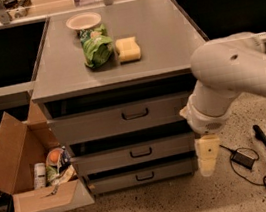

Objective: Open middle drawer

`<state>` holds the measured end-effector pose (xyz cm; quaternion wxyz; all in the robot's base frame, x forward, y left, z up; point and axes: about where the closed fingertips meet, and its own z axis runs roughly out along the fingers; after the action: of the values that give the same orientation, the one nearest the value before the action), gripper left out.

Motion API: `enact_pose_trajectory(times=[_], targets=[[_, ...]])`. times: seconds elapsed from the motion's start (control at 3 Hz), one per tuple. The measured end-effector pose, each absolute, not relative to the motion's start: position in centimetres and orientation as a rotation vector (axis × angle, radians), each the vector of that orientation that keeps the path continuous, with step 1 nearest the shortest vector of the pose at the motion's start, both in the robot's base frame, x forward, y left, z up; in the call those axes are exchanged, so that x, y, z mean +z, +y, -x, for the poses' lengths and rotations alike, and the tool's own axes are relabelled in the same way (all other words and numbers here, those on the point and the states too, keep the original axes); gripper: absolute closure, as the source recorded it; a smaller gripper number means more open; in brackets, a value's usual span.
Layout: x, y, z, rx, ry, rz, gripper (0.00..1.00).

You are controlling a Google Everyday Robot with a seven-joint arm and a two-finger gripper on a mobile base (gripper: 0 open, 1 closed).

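The grey metal middle drawer (pixel 106 159), with its small dark bar handle, is found shut between the other two drawers. The cream gripper (pixel 209 158) hangs off its right end, and whether it is open cannot be told. The approach is judged in hand, and alignment with the handle is called for next.

We find no legible text, label, brand, number or sign in this view; the green bag (pixel 97 48) on the cabinet top (pixel 162 37) carries print we cannot read; the packages (pixel 57 166) in the cardboard box (pixel 9 154) show markings too indistinct to read; the gripper (pixel 208 169), pointing down just beside the right end of the middle drawer (pixel 106 159), shows no readable marking.
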<state>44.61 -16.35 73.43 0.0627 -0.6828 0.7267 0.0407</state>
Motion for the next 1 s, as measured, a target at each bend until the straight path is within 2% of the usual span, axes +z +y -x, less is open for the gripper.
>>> enact_pose_trajectory(times=[1.0], targets=[[56.5, -14.0, -50.5, 0.089, 2.111, 2.109, 0.00]])
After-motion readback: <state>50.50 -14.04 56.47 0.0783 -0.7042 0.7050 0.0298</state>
